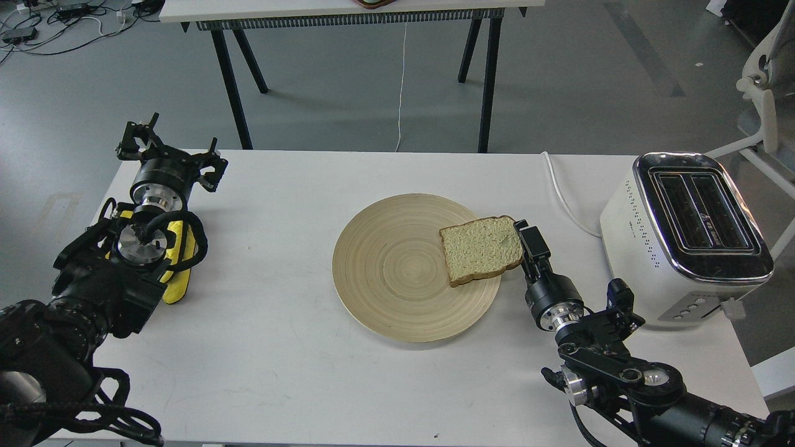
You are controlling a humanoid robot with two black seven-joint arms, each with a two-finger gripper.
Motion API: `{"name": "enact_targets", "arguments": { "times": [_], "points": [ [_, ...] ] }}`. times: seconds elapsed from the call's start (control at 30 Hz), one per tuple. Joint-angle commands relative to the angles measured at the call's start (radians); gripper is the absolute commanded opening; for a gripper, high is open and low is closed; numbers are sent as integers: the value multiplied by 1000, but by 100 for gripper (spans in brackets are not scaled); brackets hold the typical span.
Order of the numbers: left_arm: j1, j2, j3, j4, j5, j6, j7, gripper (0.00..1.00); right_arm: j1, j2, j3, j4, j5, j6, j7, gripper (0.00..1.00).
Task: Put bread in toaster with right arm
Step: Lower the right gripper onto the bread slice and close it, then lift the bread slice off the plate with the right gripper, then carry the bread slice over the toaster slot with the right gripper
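Note:
The bread (481, 249), a pale speckled slice with brown crust, lies flat on the right part of a round wooden plate (385, 273), its domed end just over the rim. My right gripper (529, 241) is low over the table, right at the bread's right edge. It is seen nearly end-on, so its fingers cannot be told apart. The cream-white toaster (677, 242) with a chrome top stands at the table's right edge, both slots empty. My left gripper (169, 149) is at the far left, its fingers spread and empty.
A yellow cloth (178, 261) lies under my left arm. A white cable (562, 194) runs from the toaster to the table's back edge. A second table (348, 9) stands behind and a white chair (767, 87) at the far right.

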Motion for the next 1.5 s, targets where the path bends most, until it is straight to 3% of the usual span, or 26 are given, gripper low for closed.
{"name": "enact_targets", "arguments": {
  "times": [0.0,0.3,0.57,0.7,0.87,1.03,1.2,1.33,1.47],
  "points": [
    [0,1,0,0,0,0,0,100,6,13,-1,-1,-1,0,0,81],
    [0,-1,0,0,0,0,0,100,17,12,-47,2,0,0,0,34],
    [0,1,0,0,0,0,0,100,15,4,-46,15,2,0,0,29],
    [0,1,0,0,0,0,0,100,15,2,-17,15,5,0,0,13],
    [0,1,0,0,0,0,0,100,18,-30,94,76,3,0,0,6],
    [0,-1,0,0,0,0,0,100,64,-256,167,367,3,0,0,3],
    [0,1,0,0,0,0,0,100,115,-594,198,611,3,0,0,2],
    [0,1,-1,0,0,0,0,100,113,-876,194,687,-14,0,0,2],
    [0,1,0,0,0,0,0,100,89,-1074,134,671,-107,0,0,3]
  ]
}}
